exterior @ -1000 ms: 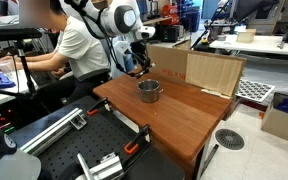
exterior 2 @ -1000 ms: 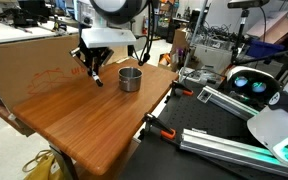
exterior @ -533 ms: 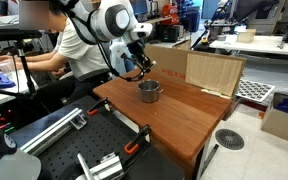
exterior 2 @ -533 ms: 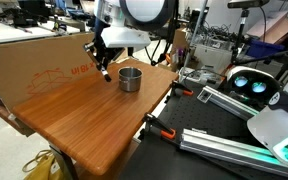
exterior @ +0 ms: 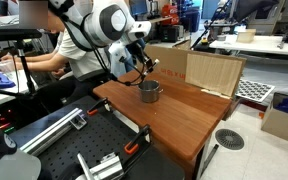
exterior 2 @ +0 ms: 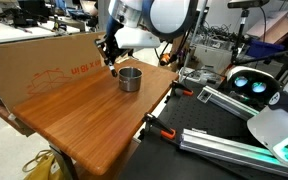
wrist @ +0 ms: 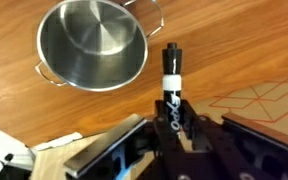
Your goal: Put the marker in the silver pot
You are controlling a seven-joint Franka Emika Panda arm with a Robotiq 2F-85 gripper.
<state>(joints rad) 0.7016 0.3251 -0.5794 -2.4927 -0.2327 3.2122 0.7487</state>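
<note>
The marker [wrist: 170,70] is clamped between the closed fingers of the gripper [wrist: 171,112]. It hangs above the table [wrist: 244,50], just beside the pot [wrist: 92,42], not over it. Released here, it would likely miss. Lowered off-centre, it could strike the rim.

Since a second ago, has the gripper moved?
Yes. In an exterior view the gripper, shut on the slim dark marker, has shifted rightward, closer to the shiny silver metal pot.
</note>
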